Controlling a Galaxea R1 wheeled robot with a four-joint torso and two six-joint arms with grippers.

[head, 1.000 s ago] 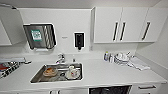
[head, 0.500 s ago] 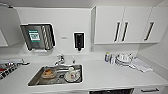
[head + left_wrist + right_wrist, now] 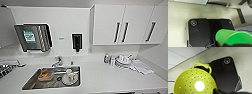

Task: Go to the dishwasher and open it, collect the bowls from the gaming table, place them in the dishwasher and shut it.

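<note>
While I face the white kitchen counter (image 3: pixel 100 80), I see from left to right a steel paper-towel dispenser (image 3: pixel 33 37) on the wall, a sink (image 3: pixel 53 78) holding a cup on a plate (image 3: pixel 70 76), then stacked white crockery (image 3: pixel 122 60) under the wall cabinets (image 3: pixel 125 24). At my left wrist a bright green bowl (image 3: pixel 230 37) sits right at the gripper, though I cannot tell how its fingers stand. At my right wrist a yellow-green perforated bowl (image 3: pixel 194 83) with a loop handle looms equally near, the grip again unreadable.

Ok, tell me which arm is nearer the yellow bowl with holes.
Right. The yellow bowl sits up against the right arm; the left arm has a green bowl by it instead.
</note>
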